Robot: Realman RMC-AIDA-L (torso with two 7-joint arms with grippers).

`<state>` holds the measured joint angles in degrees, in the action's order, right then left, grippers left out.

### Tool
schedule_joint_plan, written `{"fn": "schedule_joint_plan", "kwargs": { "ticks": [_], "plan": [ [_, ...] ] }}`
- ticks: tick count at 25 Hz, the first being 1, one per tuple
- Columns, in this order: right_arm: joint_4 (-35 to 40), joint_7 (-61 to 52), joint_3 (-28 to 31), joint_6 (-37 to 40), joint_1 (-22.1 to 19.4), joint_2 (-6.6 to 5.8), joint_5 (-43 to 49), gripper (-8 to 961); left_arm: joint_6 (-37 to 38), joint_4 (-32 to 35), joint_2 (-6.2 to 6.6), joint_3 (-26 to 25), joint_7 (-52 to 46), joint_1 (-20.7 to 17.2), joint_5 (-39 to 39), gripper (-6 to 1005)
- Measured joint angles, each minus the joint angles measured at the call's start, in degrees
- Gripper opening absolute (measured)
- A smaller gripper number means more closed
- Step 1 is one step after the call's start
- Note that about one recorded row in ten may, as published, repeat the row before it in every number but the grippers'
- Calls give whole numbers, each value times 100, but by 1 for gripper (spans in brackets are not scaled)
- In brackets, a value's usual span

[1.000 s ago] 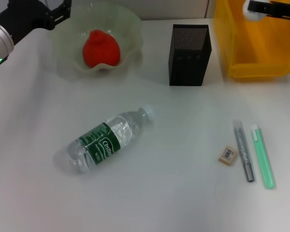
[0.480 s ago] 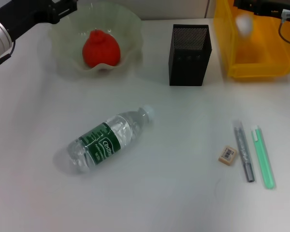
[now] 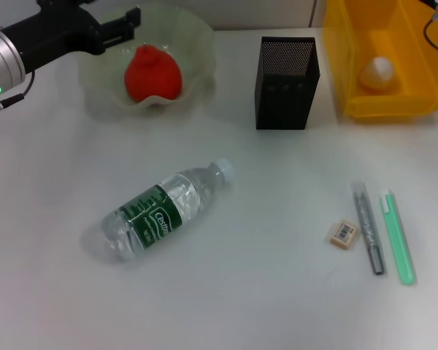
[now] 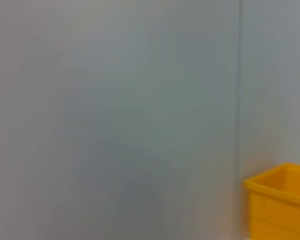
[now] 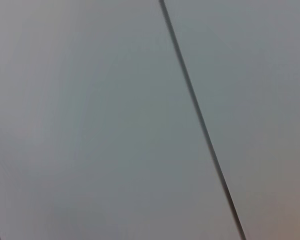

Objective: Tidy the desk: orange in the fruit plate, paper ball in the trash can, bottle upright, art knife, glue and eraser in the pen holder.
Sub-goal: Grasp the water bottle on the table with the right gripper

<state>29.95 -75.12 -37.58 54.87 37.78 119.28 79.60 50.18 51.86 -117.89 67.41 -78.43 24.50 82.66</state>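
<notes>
Status at this moment: orange (image 3: 152,71) sat inside the fruit plate (image 3: 193,33) at far left; paper ball (image 3: 376,71) lay on the floor of the trash can (image 3: 350,65) at far right; so those two steps looked done. The bottle (image 3: 160,211) lay on its side on the tabletop (image 3: 277,306), left of centre and near, cap pointing right and far; not yet upright. The eraser (image 3: 343,233) lay at near right, just beside a grey pen-like tool (image 3: 368,227), likely the art knife, with a green stick (image 3: 397,237), likely the glue, next to it on the right; all three outside the pen holder (image 3: 287,82), which stood between plate and trash can. Left hand (image 3: 117,29) hovered over the far-left rim of the fruit plate, above and left of the orange; fingers appeared wide apart and held nothing, as far as the head view showed. Right hand was out of every view; only a cable showed at the far-right corner; cannot tell its state. Left wrist view showed a wall and one corner of the trash can; right wrist view showed only wall. Judgement: bottle step was next; it called for the left hand to come near and down to the bottle's body, grip across it, and tip it onto its base; risk was the round body rolling off.
</notes>
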Motion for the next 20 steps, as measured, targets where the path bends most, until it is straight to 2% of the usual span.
{"fn": "schedule_joint_plan", "kwargs": {
  "ticks": [2, 4, 6, 10, 13, 16, 17, 18, 19, 20],
  "plan": [
    [-521, 977, 2, 544, -54, 6, -1043, 745, 417, 462, 76, -17, -1006, -76, 733, 843],
    [-1134, 1939, 3, 1145, -87, 8, -1957, 745, 709, 709, 119, -21, -1467, -118, 1068, 843],
    [-1573, 2533, -9, 1640, -103, 8, -2522, 745, 1185, 1068, 163, -23, -2158, -167, 1559, 843],
    [-1914, 2900, -4, 2082, -142, 14, -2744, 745, 1967, 1621, 164, -16, -3184, -186, 2378, 842],
    [-1935, 2919, 4, 2071, -188, 13, -2749, 745, 2566, 2078, 20, 133, -3752, -118, 3201, 842],
    [-1938, 2924, 5, 2059, -252, 6, -2754, 745, 2566, 2078, 20, 133, -3752, -118, 3201, 842],
    [-1938, 2924, 5, 2060, -276, 5, -2755, 745, 2486, 2302, -76, 712, -4028, -91, 3816, 842],
    [-1938, 2925, 6, 2059, -302, 4, -2756, 745, 2168, 2264, -71, 1131, -4173, -59, 4012, 842],
    [-1940, 2925, 5, 2059, -317, 4, -2757, 745, 1962, 2209, -70, 1350, -4244, -31, 4121, 842],
    [-1947, 2924, -4, 2059, -356, 3, -2758, 745, 1962, 2209, -70, 1350, -4244, -31, 4121, 842]
  ]
}}
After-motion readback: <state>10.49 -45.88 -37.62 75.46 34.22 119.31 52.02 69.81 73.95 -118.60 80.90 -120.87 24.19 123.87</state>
